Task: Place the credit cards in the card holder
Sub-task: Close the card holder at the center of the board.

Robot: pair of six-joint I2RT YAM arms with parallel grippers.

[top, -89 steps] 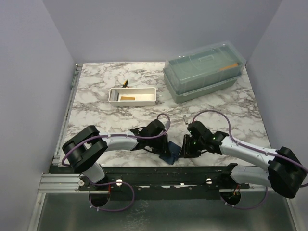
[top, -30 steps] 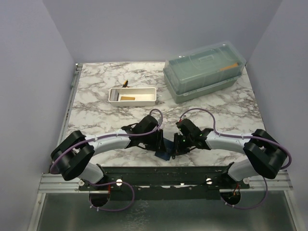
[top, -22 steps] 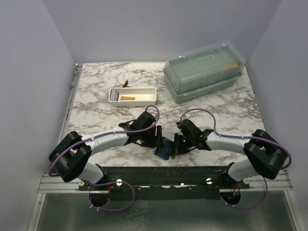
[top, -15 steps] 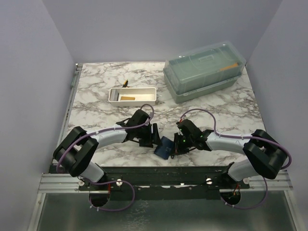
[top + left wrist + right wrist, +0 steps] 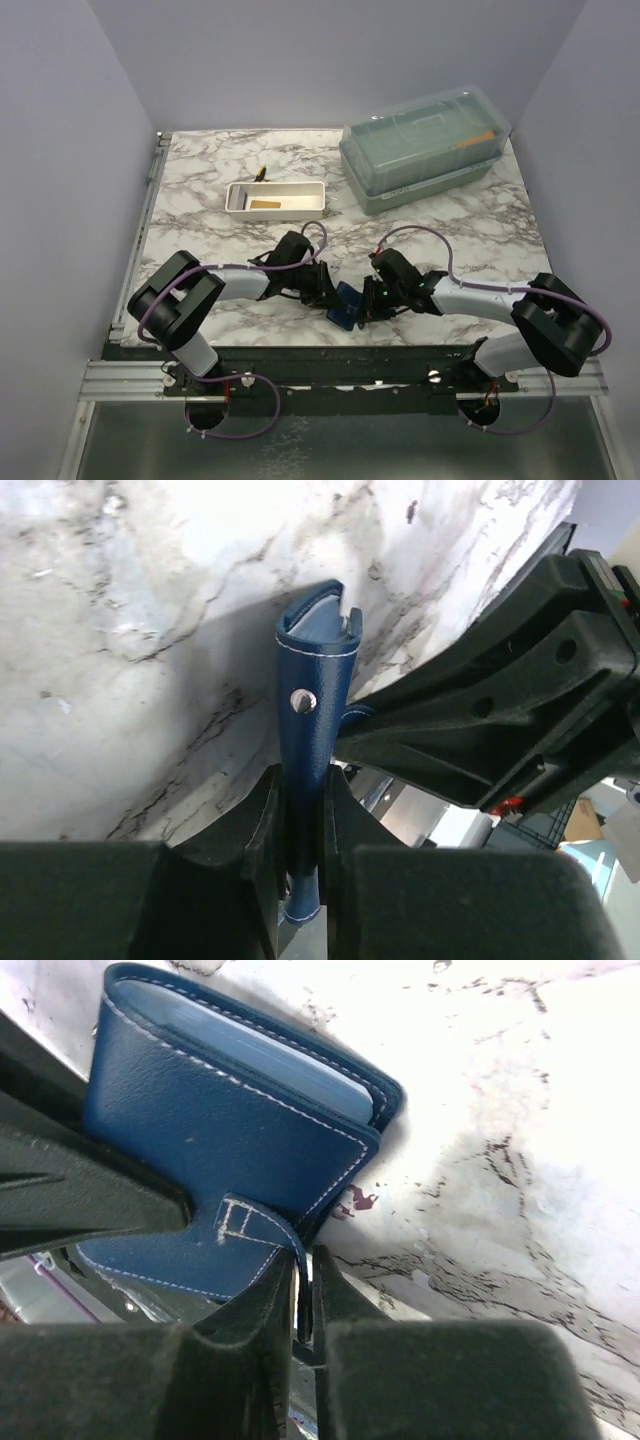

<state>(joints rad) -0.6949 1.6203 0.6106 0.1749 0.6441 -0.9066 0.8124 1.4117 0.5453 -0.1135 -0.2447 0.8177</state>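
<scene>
Card holder (image 5: pixel 346 304): folded, middle of the near desk (image 5: pixel 200 205) edge (held between both arms)
Left pincer (image 5: pixel 300 815): clamping its body
Right pincer (image 5: pixel 303 1280): pinching its strap

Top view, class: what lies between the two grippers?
The card holder, with left gripper and right gripper each shut on it; top view shows it.

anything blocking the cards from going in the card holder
Yes: the card holder is folded closed, so its own cover hides the pockets. The left end effector clamps its body and the right end effector pinches its strap.
</scene>
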